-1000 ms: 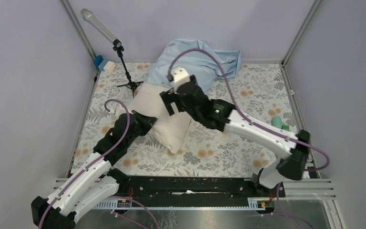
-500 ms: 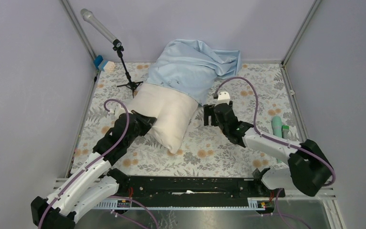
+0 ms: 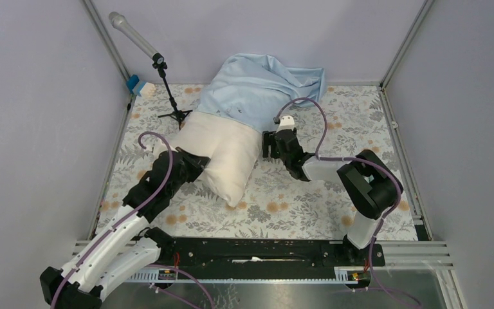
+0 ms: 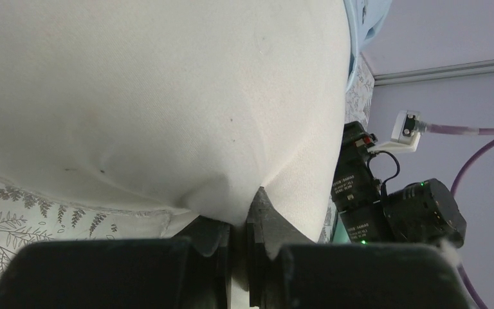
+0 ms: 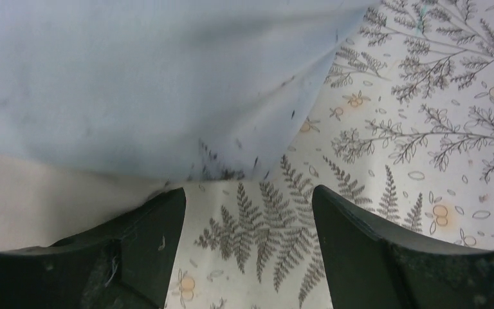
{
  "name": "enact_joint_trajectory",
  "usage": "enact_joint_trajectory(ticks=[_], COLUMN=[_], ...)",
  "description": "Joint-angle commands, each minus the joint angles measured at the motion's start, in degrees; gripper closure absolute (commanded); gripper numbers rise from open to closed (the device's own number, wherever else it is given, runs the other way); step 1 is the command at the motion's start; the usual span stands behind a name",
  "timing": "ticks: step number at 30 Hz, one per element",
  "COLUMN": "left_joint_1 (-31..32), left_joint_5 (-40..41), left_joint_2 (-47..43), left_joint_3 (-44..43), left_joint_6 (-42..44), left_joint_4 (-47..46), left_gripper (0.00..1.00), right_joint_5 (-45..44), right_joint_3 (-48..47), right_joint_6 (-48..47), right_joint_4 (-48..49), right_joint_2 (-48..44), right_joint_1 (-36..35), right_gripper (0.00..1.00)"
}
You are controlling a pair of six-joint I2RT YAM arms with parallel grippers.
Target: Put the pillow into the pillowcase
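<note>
The left claw [image 4: 241, 215] is pinched shut on a fold of the pillow [image 3: 226, 153] at its near side, seemingly so the pillow can be pushed forward. The right claw [image 5: 249, 209] is held spread, low over the table [image 3: 309, 199] at the hem of the pillowcase [image 3: 257, 90], probably to catch that edge. Only the pillow's far end is covered by the pillowcase.

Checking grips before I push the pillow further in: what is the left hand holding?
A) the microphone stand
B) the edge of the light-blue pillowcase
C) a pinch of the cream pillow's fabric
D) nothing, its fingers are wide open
C: the left wrist view shows the left hand shut on a pinched fold of the pillow, while the pillowcase covers only the pillow's far end, away from that hand.
</note>
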State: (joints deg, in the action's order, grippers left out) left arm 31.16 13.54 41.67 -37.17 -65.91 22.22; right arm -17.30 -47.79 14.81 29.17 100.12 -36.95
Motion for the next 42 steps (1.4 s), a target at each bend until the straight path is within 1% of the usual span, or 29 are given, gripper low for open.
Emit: enact_joint_trajectory(ticks=[1,3,6,8,10,12,13,14,16,17,19,21,22,24,26,28,31,33,36,37,40,41,42], left_joint_1=[0.04,0.04,0.04,0.04,0.04,0.04,0.02,0.04,0.04,0.04,0.04,0.04,0.04,0.04,0.04,0.04,0.20,0.41,0.69,0.74,0.70,0.74,0.75], left_joint_5=[1.13,0.93,1.03,1.30,1.30,1.43,1.53,1.53,1.69,1.58,1.39,1.46,1.41,1.23,0.74,0.28,-1.84,-3.52,-5.94,-7.11,-10.32,-10.40,-9.75], left_joint_2=[-1.30,-1.33,-1.56,-1.56,-1.37,-0.91,-0.67,-0.28,0.47,0.98,2.48,4.11,4.86,6.38,7.78,8.67,8.85,7.66,5.39,4.70,3.73,3.24,2.77], left_joint_3=[-4.94,-5.33,-5.91,-6.43,-6.95,-7.62,-8.06,-8.48,-9.70,-10.39,-12.41,-15.21,-16.37,-18.99,-22.24,-25.22,-27.63,-26.76,-23.78,-22.75,-21.62,-21.84,-22.66], left_joint_6=[1.43,1.65,1.98,2.16,2.27,2.45,2.64,3.11,4.36,5.40,7.94,9.75,10.49,11.94,13.50,14.02,12.31,9.85,6.15,5.32,5.81,6.96,8.54], left_joint_4=[-4.37,-3.72,-2.90,-2.34,-2.06,-1.44,-1.11,-0.97,-0.91,-1.40,-1.88,-2.47,-2.83,-3.30,-3.04,-2.23,-1.02,-1.03,-1.04,-1.10,0.36,1.28,2.69], left_gripper=[1.00,1.00,1.00,1.00,1.00,1.00,1.00,1.00,1.00,1.00,1.00,1.00,1.00,1.00,1.00,1.00,1.00,1.00,1.00,0.95,0.72,0.61,0.47], right_joint_5=[-7.29,-9.72,-9.82,-10.21,-11.17,-12.65,-13.91,-15.07,-15.95,-16.22,-16.86,-14.70,-13.92,-9.65,-4.23,1.81,6.39,8.40,11.63,12.48,13.02,13.36,14.47], right_joint_3=[-5.07,-7.30,-9.22,-10.24,-11.34,-11.87,-11.76,-11.38,-10.62,-10.16,-9.68,-10.99,-12.39,-16.12,-21.37,-27.40,-37.49,-46.76,-56.96,-60.15,-69.65,-72.01,-73.17], right_joint_6=[-1.21,-1.89,-2.61,-2.87,-3.67,-5.16,-5.75,-6.14,-6.80,-7.68,-10.18,-11.83,-12.59,-12.53,-12.20,-11.50,-13.10,-13.45,-12.26,-11.69,-10.20,-9.78,-9.09], right_joint_4=[5.12,3.87,4.14,4.33,4.51,4.43,4.06,3.44,1.21,0.10,-2.74,-7.25,-9.58,-14.23,-18.27,-22.33,-28.29,-34.35,-39.71,-41.77,-47.90,-49.77,-50.80], right_joint_2=[3.53,5.60,8.09,9.45,10.66,10.78,10.06,8.77,4.79,2.01,-5.61,-13.09,-16.77,-22.49,-25.70,-26.45,-22.88,-18.67,-13.05,-10.98,-3.57,-1.39,0.70], right_joint_1=[0.30,0.37,0.39,0.32,0.39,0.38,0.36,0.31,0.07,-0.58,-2.86,-6.19,-9.06,-12.45,-14.66,-15.08,-15.08,-15.00,-14.89,-14.83,-14.45,-13.81,-13.01], right_gripper=[0.21,0.22,0.25,0.29,0.38,0.50,0.60,0.72,0.94,1.00,1.00,1.00,1.00,1.00,1.00,1.00,1.00,1.00,1.00,1.00,1.00,1.00,1.00])
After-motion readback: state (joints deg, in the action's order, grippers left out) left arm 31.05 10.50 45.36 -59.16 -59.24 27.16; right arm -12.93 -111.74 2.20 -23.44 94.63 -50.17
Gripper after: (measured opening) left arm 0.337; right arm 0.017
